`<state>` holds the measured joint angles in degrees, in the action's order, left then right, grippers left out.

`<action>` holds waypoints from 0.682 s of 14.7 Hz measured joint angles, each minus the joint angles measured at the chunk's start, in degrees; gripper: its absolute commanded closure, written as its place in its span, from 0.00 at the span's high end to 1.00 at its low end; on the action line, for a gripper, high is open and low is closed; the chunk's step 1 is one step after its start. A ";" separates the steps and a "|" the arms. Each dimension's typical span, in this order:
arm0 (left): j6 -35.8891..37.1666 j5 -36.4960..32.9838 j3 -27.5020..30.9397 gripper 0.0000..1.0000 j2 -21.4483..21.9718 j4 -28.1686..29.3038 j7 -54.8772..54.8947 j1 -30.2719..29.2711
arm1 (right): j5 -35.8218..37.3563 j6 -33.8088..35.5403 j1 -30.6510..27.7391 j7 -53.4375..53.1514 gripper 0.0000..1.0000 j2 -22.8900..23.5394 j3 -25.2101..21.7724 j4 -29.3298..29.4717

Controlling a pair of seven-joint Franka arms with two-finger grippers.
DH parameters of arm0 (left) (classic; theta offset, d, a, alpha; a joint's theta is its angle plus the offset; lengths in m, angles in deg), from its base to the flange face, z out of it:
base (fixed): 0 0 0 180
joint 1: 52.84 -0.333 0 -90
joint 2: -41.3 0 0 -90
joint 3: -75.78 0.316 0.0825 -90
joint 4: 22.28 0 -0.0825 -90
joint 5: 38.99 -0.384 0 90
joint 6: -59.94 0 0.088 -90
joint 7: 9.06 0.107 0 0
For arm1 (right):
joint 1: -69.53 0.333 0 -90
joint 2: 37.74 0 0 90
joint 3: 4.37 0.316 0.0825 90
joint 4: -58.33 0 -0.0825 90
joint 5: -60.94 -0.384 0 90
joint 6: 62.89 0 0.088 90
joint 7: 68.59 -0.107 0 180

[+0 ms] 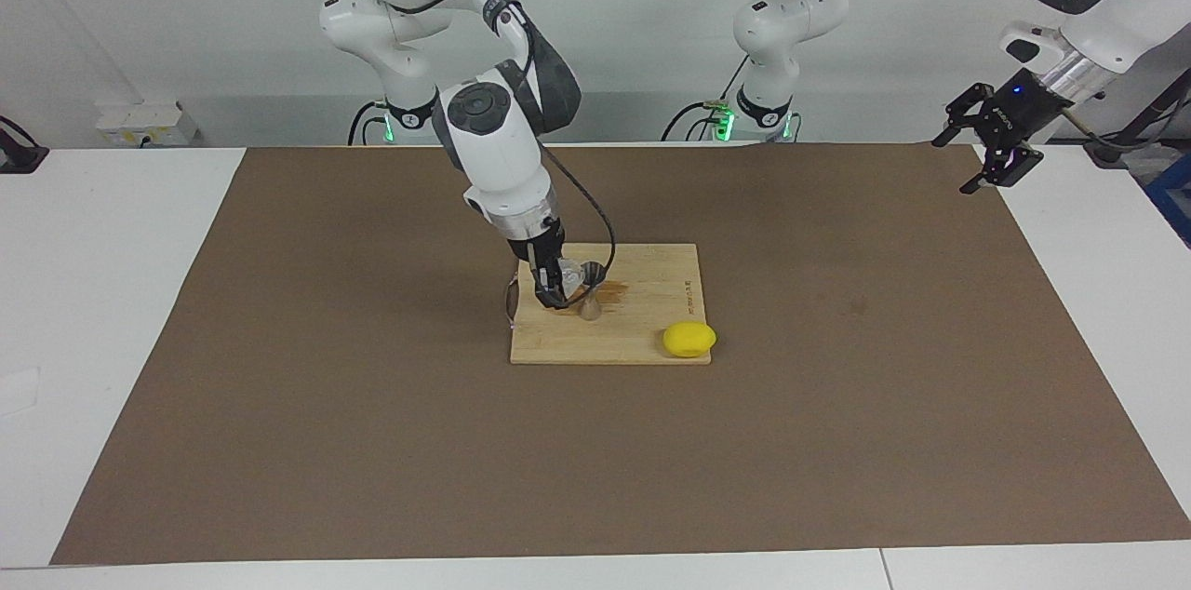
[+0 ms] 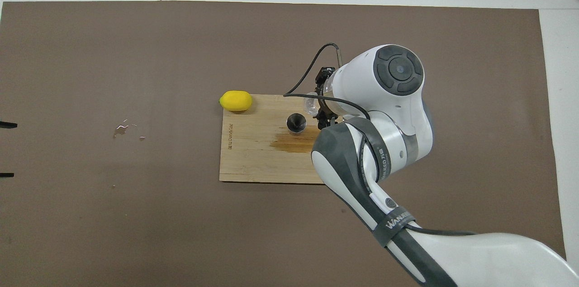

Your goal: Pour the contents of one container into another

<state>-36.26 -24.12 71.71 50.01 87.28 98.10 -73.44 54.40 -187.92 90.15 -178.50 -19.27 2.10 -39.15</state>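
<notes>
A clear glass cup is in my right gripper, which is shut on it. The cup is tipped on its side, with its mouth at the rim of the silvery hourglass jigger. The jigger stands upright on the wooden board, and the cup is beside its top in the facing view. My left gripper waits open and empty in the air over the mat's corner at the left arm's end. Only its fingertips show in the overhead view.
A yellow lemon lies at the board's corner, farther from the robots than the jigger. A dark wet stain marks the board beside the jigger. Small droplets sit on the brown mat toward the left arm's end.
</notes>
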 measured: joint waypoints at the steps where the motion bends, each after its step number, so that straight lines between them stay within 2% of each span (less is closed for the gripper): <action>1: -0.92 -1.10 -0.21 1.00 0.00 -0.02 -0.54 0.08 | 0.99 0.00 0.45 -0.09 0.00 0.00 0.00 0.01; 7: -3.48 -5.61 -0.62 1.00 0.03 -0.11 -6.62 1.93 | 6.85 -1.06 1.89 -2.60 0.00 -0.02 0.01 0.06; 10: -3.99 -6.70 -0.85 1.00 0.03 -0.02 -14.27 2.52 | 9.85 -1.18 2.67 -3.15 0.00 -0.05 0.02 0.07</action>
<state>-40.25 -30.82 70.86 50.04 87.26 83.84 -70.92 64.25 -189.11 92.81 -181.65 -19.32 2.11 -39.08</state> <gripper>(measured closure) 0.000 0.489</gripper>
